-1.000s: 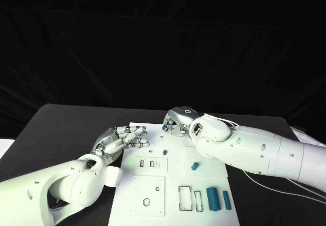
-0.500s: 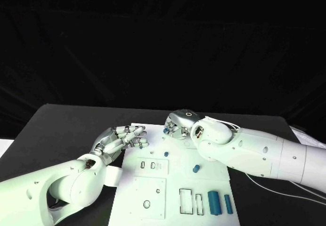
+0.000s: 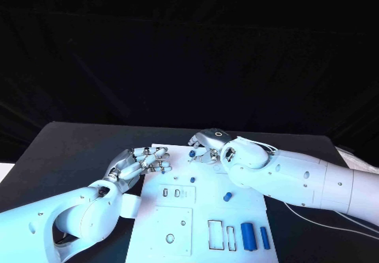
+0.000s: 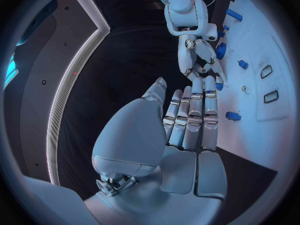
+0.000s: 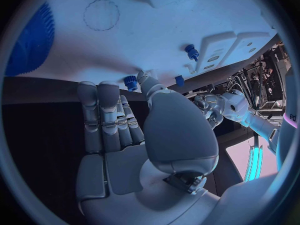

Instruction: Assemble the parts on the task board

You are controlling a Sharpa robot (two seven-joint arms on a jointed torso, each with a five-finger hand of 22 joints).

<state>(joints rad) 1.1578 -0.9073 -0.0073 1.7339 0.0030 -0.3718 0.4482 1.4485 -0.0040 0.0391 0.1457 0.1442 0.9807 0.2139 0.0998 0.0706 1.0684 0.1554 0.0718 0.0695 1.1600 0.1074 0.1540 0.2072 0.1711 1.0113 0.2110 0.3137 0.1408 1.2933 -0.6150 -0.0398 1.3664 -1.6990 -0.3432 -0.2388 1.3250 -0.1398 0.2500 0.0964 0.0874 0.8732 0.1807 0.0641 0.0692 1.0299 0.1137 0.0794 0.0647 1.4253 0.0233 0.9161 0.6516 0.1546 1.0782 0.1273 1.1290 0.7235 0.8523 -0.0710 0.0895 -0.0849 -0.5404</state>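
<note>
Black table; unlettered white task board

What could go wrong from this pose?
1. The right hand works a small blue part at the task board's far edge; a slip may send it onto the black table.
2. The left hand hovers part open over the board's left side; the hands sit close and might collide.

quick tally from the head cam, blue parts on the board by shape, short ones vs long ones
short blue pieces: 4
long blue bars: 2
total: 6 on the task board; the hands may hide more.
</note>
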